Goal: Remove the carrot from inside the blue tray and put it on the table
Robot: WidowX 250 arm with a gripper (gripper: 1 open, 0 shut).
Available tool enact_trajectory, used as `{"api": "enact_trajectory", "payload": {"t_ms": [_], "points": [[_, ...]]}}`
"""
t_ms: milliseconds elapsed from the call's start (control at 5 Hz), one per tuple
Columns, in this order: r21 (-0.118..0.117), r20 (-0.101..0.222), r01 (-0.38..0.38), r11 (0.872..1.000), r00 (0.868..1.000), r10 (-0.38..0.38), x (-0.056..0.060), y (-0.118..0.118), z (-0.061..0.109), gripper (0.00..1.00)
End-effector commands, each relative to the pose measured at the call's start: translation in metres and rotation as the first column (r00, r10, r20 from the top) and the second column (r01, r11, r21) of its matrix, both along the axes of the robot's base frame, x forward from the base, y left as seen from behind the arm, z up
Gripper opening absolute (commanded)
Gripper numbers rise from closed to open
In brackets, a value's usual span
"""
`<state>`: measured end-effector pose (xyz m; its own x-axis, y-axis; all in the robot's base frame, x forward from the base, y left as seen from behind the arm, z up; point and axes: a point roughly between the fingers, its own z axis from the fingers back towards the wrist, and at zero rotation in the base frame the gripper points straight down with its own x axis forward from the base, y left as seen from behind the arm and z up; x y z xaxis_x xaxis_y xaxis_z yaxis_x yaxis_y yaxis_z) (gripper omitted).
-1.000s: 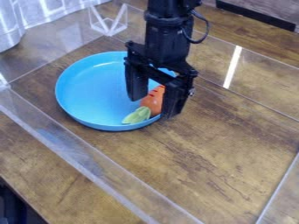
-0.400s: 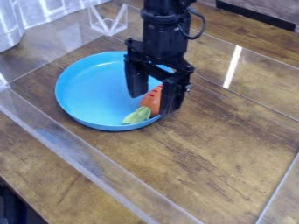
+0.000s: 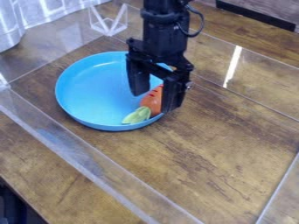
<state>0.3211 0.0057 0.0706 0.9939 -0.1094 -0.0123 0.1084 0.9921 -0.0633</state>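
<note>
The round blue tray (image 3: 93,87) sits on the dark wood table (image 3: 198,166), left of centre. The carrot (image 3: 149,99) lies at the tray's right rim, orange body up, light green top (image 3: 136,115) pointing down-left. My black gripper (image 3: 156,94) hangs straight down over it, open, with one finger (image 3: 135,83) left of the carrot and the other (image 3: 177,94) right of it. The orange body shows between the fingers; whether they touch it I cannot tell. The carrot's upper end is hidden by the gripper.
Clear panels stand as low walls on the table, with an edge (image 3: 82,149) running diagonally across the front left. A white wire-frame object (image 3: 111,17) stands at the back. A pale object (image 3: 10,26) fills the top left corner.
The gripper has shifted slightly up and to the left over the carrot. The carrot and tray have not moved.
</note>
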Motion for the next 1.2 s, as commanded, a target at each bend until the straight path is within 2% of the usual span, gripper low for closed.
{"api": "enact_trajectory", "payload": {"t_ms": [0, 800, 1000], "points": [[-0.002, 0.069, -0.017, 1.000, 0.997, 0.018, 0.014, 0.010, 0.012, 1.00], [-0.010, 0.079, -0.021, 1.000, 0.997, 0.021, 0.026, 0.022, -0.004, 1.00], [-0.012, 0.079, -0.024, 1.000, 0.997, 0.025, 0.029, 0.025, -0.007, 0.00]]}}
